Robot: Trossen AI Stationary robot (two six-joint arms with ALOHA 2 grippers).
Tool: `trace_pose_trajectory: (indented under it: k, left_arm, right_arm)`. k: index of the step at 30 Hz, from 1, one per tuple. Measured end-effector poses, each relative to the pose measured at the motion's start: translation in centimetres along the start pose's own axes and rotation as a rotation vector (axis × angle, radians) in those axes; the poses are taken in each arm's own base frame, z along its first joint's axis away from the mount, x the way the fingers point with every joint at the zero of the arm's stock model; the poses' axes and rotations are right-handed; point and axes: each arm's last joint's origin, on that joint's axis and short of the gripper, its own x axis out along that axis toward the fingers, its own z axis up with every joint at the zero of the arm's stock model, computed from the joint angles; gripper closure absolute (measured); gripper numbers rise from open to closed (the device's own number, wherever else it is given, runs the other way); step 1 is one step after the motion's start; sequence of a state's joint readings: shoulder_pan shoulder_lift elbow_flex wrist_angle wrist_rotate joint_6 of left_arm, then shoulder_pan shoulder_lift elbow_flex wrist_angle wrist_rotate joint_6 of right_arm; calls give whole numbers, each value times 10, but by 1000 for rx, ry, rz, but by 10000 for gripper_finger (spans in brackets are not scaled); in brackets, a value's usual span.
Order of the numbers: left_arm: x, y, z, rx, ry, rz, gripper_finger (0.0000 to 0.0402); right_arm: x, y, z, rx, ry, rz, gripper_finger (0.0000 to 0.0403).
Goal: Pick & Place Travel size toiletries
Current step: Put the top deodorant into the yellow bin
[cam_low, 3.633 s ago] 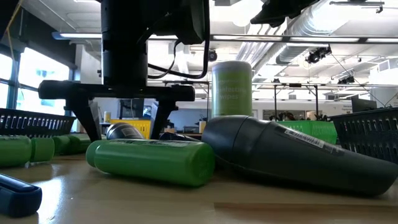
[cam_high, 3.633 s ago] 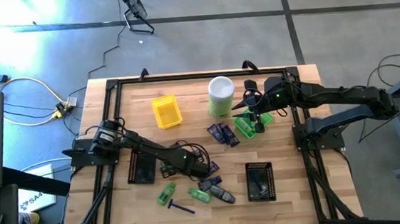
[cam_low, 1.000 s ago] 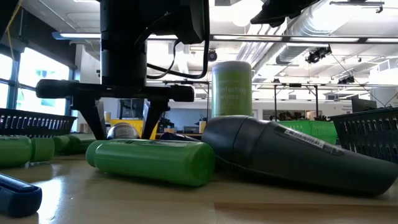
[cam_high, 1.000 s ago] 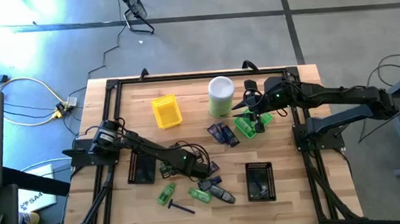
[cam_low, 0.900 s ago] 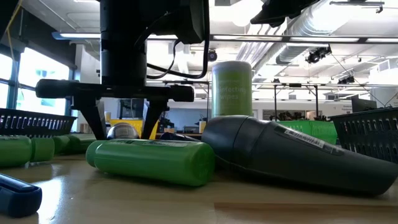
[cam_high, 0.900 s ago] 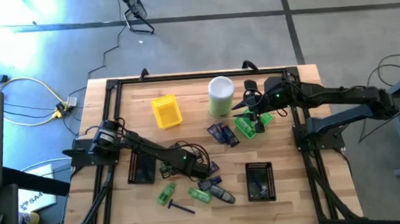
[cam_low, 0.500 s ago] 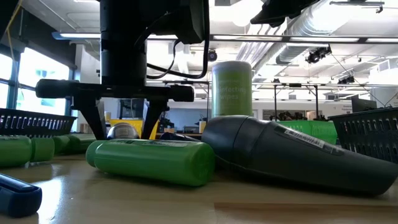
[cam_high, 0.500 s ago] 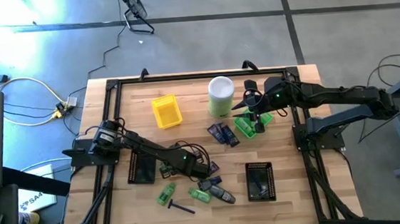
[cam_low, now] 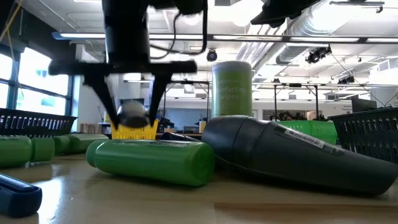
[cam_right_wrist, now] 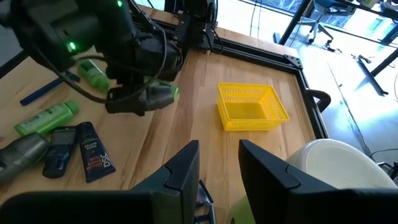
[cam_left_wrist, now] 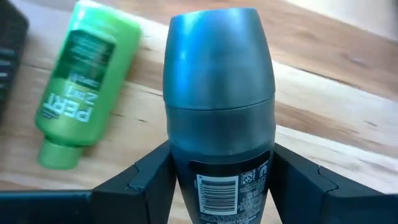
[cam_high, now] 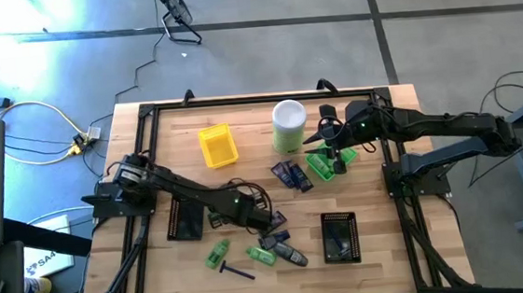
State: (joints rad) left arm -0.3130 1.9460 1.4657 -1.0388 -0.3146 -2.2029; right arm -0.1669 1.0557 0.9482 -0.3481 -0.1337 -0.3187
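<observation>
The left end effector (cam_low: 132, 115) grips a dark grey roll-on (cam_left_wrist: 219, 106) just above the worktop (cam_high: 383, 259) near its centre, the bottle's long axis pointing outward between the fingers; the right end effector (cam_high: 339, 162), partly open, hovers over the green tray (cam_high: 319, 167).

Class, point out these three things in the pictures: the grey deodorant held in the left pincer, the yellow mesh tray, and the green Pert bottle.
grey deodorant (cam_left_wrist: 219, 93): left wrist view, on its rounded cap.
yellow mesh tray (cam_right_wrist: 250, 112): right wrist view, on its floor.
green Pert bottle (cam_left_wrist: 84, 81): left wrist view, on its label.
</observation>
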Motion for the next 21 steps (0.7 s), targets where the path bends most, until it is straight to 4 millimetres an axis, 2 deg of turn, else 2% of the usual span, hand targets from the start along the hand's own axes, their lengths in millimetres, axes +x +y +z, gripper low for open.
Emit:
trace_pose_trajectory:
  k: [3, 7, 15, 21]
  left_arm:
    - [-11, -7, 4, 40, -20, -5, 194]
    - [-29, -21, 19, 102, -51, -17, 194]
    - [-67, -46, 78, 324, -139, 97, 194]
    - [-72, -59, 120, 451, -199, 160, 194]
  right_arm:
    - [0, 0, 0, -1, -1, 0, 298]
    - [0, 0, 1, -2, -12, -7, 298]
    - [0, -4, 7, -10, -65, -67, 298]
    - [-1, -10, 5, 16, -37, -156, 298]
